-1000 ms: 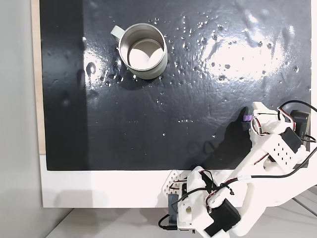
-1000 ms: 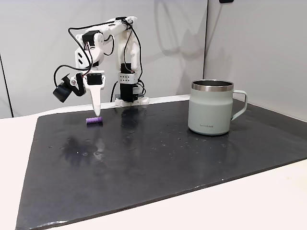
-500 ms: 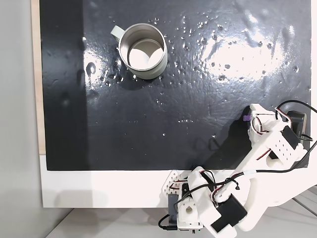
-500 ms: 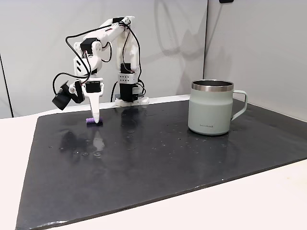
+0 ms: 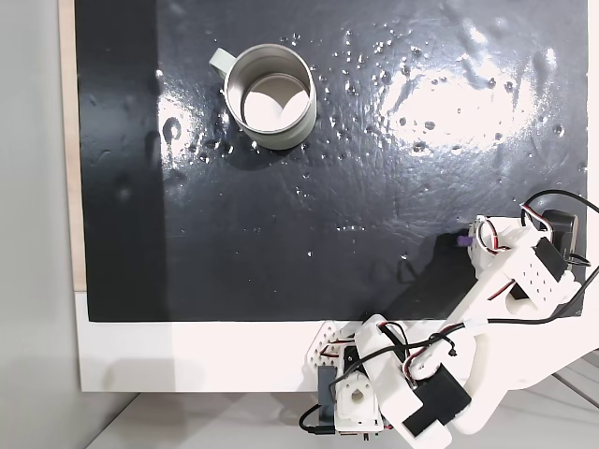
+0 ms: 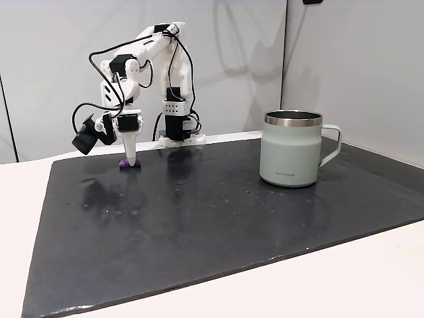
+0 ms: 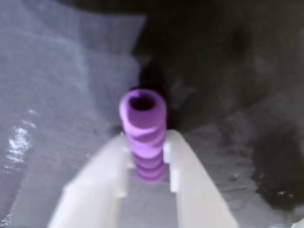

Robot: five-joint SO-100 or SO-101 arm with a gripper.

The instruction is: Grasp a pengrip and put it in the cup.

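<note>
The light-purple ribbed pengrip lies on the black mat, its open end facing away in the wrist view. My gripper has its two white fingers pressed against both sides of the tube, shut on it. In both fixed views the gripper points straight down with its tip at the mat, and a sliver of the pengrip shows beside it. The grey-green cup stands upright and far from the gripper, its handle at its upper left in the top-down fixed view.
The black mat is glossy, with scattered small bumps and dents. It lies on a white table whose front strip holds the arm's base. A small black camera hangs off the wrist.
The gripper has come down from just above the pengrip to the mat, and its fingers now sit on both sides of the tube. The cup has not moved.
</note>
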